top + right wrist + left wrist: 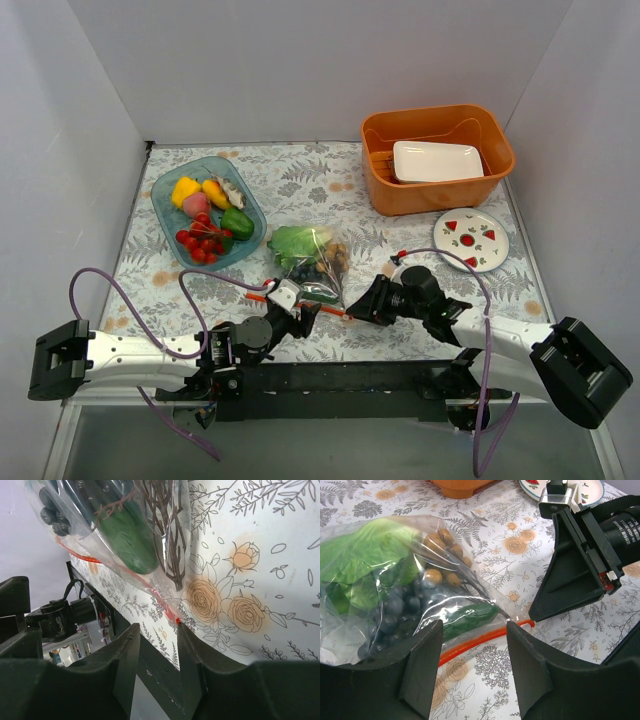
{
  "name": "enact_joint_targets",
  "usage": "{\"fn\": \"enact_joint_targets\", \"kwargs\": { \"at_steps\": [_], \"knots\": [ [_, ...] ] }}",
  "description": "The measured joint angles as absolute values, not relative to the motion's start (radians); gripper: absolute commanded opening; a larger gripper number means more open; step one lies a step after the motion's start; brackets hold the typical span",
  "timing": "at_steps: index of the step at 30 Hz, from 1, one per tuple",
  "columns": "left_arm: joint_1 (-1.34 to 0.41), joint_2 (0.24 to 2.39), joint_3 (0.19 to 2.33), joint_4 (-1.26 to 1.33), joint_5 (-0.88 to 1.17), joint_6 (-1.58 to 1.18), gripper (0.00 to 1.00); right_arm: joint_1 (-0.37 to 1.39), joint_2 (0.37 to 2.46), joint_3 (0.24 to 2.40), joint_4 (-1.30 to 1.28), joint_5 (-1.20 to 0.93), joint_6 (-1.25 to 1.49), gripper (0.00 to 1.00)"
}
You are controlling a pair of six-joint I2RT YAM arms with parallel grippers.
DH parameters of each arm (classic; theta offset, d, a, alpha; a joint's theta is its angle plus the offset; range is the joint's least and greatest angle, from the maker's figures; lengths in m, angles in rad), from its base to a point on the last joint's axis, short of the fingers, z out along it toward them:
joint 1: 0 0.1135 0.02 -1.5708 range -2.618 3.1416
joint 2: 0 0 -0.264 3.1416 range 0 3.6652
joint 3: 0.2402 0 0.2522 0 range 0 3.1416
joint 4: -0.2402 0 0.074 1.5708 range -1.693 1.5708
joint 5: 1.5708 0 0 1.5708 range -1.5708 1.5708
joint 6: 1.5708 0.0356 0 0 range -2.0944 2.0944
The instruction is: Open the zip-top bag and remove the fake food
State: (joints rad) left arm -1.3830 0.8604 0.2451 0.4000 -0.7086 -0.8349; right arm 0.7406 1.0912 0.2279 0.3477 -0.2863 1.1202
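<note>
Near the front edge of the flower-patterned table [330, 185], between the two arms, lies the zip-top bag [312, 258]. Its red-orange zip strip [470, 645] runs along the side nearest the arm bases. The fake food is inside: the lettuce [365, 555] at the far end, the brown pieces [442, 542] beside it, and the cucumber [467, 620] just behind the strip, next to some dark round berries [400, 605].

The left gripper [475, 630] sits at the strip. Its jaws stand well apart with the strip crossing the gap between them, and neither finger presses on it. The right gripper [157, 627] meets the bag's right corner, where the strip ends just at its fingertips. Its jaws are parted by a narrower gap and clamp nothing.

Farther back, a teal tray [168, 205] of other toy foods stands to the left. An orange basket [440, 195] holding a white dish [437, 160] stands to the right, with a small patterned plate [470, 240] in front of it.
</note>
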Motion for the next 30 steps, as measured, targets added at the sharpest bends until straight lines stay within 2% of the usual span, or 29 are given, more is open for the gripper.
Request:
{"fn": "enact_joint_targets", "kwargs": {
  "at_steps": [6,15,19,30],
  "knots": [
    [-1.383,0.872,0.26,0.381,-0.688,-0.841,0.59,0.741,1.129,0.228,0.393,-0.286,1.121,0.38],
    [-1.383,0.88,0.264,0.37,-0.675,-0.839,0.6,0.741,1.134,0.228,0.369,-0.26,1.097,0.38],
    [-1.383,0.898,0.27,0.369,-0.665,-0.838,0.64,0.741,1.141,0.228,0.377,-0.261,1.093,0.38],
    [-1.383,0.932,0.271,0.389,-0.636,-0.826,0.66,0.741,1.216,0.239,0.422,-0.272,1.098,0.35]
  ]
}}
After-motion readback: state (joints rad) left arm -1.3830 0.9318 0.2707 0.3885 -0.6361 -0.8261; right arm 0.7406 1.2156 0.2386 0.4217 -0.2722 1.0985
